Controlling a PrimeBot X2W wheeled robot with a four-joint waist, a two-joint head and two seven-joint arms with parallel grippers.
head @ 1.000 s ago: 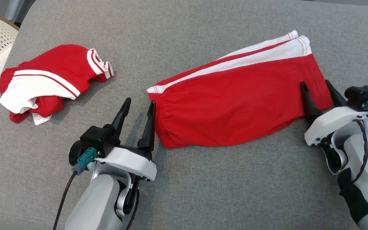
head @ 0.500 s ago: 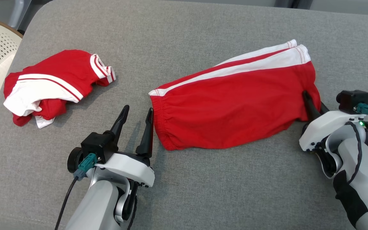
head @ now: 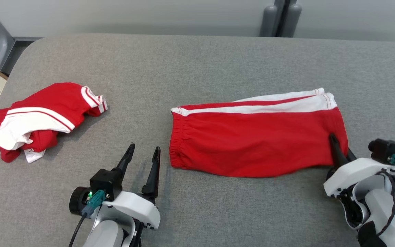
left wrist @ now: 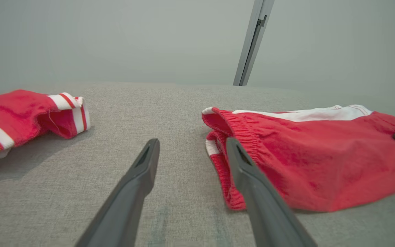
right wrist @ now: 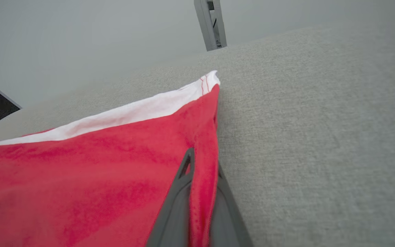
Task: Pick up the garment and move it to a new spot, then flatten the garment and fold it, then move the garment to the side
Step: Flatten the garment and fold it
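Two garments lie on a grey fabric-covered surface (head: 197, 68). The red shorts with a white side stripe (head: 252, 144) lie flat right of centre. The right gripper (right wrist: 202, 171) is clamped on their right hem corner (the right wrist view shows cloth pinched between both fingers, while the head view shows one finger on top). The left gripper (head: 144, 147), fingers spread and empty, sits just beside the gathered waistband (left wrist: 242, 132). A crumpled red-and-white garment (head: 36, 120) lies well apart, near the left edge. Bare surface lies between, beyond and in front.
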